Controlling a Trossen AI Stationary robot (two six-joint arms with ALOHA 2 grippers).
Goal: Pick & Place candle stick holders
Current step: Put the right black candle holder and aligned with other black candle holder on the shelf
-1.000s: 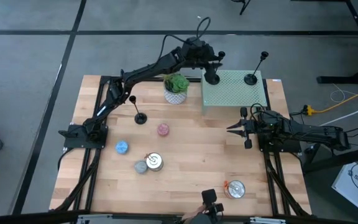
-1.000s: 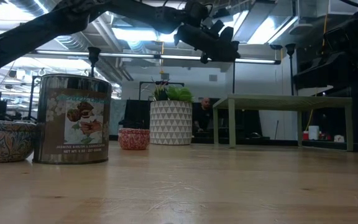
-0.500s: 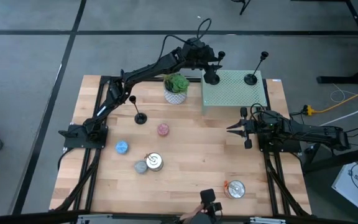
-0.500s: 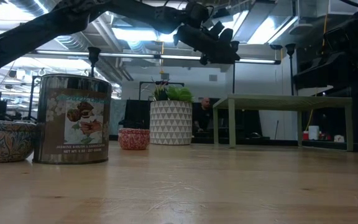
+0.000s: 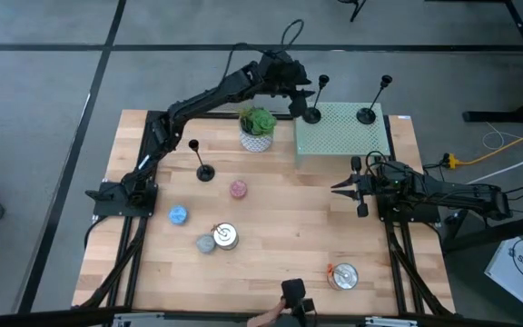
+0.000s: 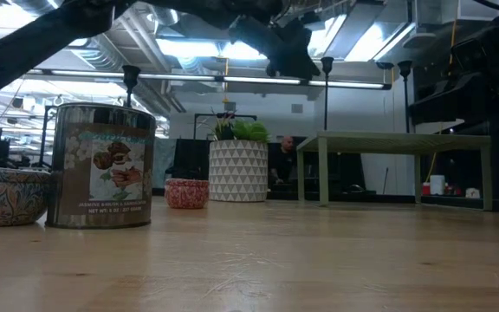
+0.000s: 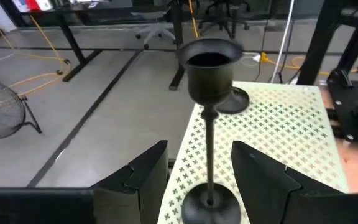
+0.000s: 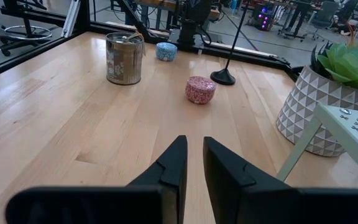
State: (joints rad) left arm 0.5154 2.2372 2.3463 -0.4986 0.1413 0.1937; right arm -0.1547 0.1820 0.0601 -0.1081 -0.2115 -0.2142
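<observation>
Three black candle stick holders show. One (image 5: 312, 114) stands by its round base on the left part of the green perforated stand (image 5: 348, 136); it also shows in the left wrist view (image 7: 210, 112). A second (image 5: 367, 115) stands on the stand's right part. The third (image 5: 205, 172) stands on the wooden table. My left gripper (image 5: 294, 84) is open and empty, just left of the first holder; its fingers (image 7: 199, 149) stand apart with the stem beyond them. My right gripper (image 5: 336, 188) is shut and empty, low over the table's right side.
A plant in a white patterned pot (image 5: 258, 128) stands next to the green stand's left edge, under my left arm. Pink (image 5: 238, 189), blue (image 5: 178, 215) and grey (image 5: 206, 243) candles and two silver tins (image 5: 226, 236) (image 5: 344, 275) lie on the table's near half.
My left gripper has drawn back from the holder on the green stand's left part, toward the table's left edge and up. The holder stays upright on the stand, its stem now free in the low view. My right arm has kept still.
</observation>
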